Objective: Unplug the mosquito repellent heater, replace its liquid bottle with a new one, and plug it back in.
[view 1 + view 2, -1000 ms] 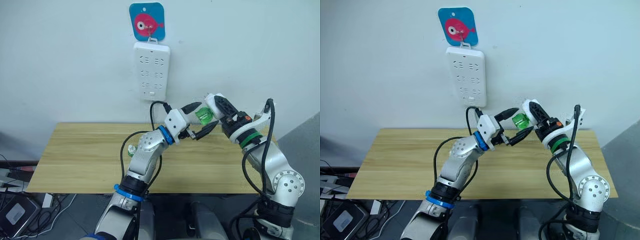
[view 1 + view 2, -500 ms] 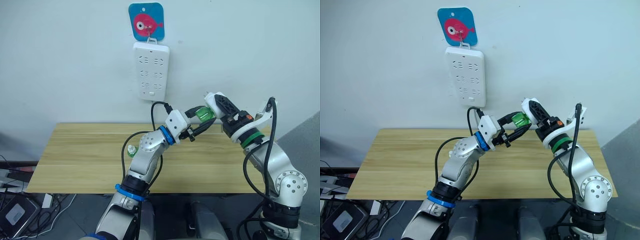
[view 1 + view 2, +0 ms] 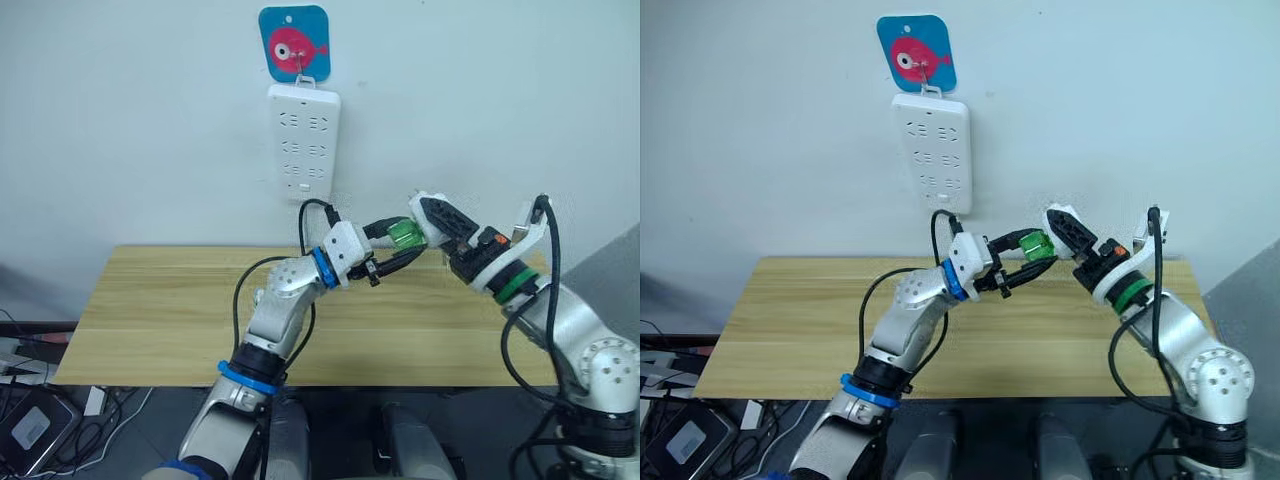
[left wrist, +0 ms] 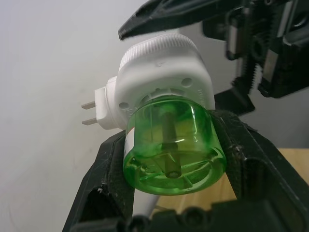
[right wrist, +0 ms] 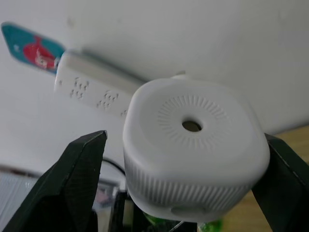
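A: Nearest first, what's by the arms?

B: Wooden tabletop [image 3: 150, 310], cables on the floor below left. A small clear bottle [image 3: 262, 298] stands on it beside the left arm.

A: And the tools?

B: Both raised above the back of the tabletop, meeting mid-air. Left tool [image 4: 169, 159] pinches the green liquid bottle [image 4: 174, 145], a finger on each side. Right tool [image 5: 183, 183] is open around the mosquito repellent heater [image 5: 193, 145], vent hole facing its camera. Bottle still sits in the heater; prongs [image 4: 90, 112] free in the air.

A: Behind?

B: White power strip [image 3: 303, 140] on the wall, hung under a blue fish hook plate [image 3: 294, 42].
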`<state>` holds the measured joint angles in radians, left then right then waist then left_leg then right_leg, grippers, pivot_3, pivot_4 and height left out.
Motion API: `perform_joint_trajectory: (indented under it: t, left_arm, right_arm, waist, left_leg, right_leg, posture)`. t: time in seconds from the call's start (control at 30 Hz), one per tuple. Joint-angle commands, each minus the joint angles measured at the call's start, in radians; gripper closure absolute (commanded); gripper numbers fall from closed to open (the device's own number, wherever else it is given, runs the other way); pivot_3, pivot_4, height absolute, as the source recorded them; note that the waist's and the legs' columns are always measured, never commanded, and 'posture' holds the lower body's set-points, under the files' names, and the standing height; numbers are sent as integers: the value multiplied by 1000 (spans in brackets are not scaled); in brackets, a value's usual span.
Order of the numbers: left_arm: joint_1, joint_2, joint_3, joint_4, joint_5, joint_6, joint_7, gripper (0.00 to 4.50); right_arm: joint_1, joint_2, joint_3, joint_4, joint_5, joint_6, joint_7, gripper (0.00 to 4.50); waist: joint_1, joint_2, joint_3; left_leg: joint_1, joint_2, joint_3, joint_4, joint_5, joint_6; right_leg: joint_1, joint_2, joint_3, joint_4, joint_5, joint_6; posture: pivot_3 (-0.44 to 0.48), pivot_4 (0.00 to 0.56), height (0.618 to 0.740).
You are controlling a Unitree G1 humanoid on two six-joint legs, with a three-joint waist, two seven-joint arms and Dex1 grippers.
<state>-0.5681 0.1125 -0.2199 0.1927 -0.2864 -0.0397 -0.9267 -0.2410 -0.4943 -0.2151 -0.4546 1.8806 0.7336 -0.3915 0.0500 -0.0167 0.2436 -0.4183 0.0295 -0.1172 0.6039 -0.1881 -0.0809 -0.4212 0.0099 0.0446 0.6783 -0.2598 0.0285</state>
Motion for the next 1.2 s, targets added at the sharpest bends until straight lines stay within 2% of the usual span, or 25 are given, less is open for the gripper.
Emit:
perform_joint_trajectory:
  t: [0.03,0.23,0.3,0.7,1.13,1.2]
  left_arm:
    - [-32,27,-13,33,-34,-50,-147,2226]
    - [-69,55,-24,104,-36,-119,-297,2226]
    - [-79,51,-29,123,-27,-149,-325,2226]
    - [-73,36,-33,149,0,-221,-349,2226]
    - [-77,25,-33,138,-9,-204,-324,2226]
    - [-74,25,-35,135,-9,-206,-326,2226]
  right_arm:
    - [-17,-86,-32,42,92,122,100,47]
    - [-72,-236,-47,199,92,371,323,47]
    - [-92,-283,-33,238,92,420,350,47]
    - [-157,-459,35,367,92,598,597,47]
    - [-202,-509,87,418,92,610,638,47]
    - [-204,-509,87,423,92,612,638,412]
  waist:
    - [0,0,0]
    - [1,0,0]
    - [2,0,0]
    - [6,-1,0]
    - [7,-1,1]
    - [7,-2,1]
  left_leg:
    - [0,0,0,0,0,0]
    - [-1,0,0,1,0,0]
    - [-1,0,0,2,0,0]
    - [-2,0,1,4,-1,1]
    - [-2,0,1,4,-1,1]
    - [-2,0,1,4,-1,1]
  right_leg:
    - [0,0,0,0,0,0]
    - [0,0,0,0,0,0]
    - [0,0,0,0,0,0]
    - [0,0,0,0,0,1]
    - [0,0,0,0,1,1]
    - [0,0,0,0,1,1]
  posture:
    - [200,207,740]
    - [206,208,740]
    - [209,210,740]
    - [222,206,740]
    - [227,213,740]
    - [227,213,740]
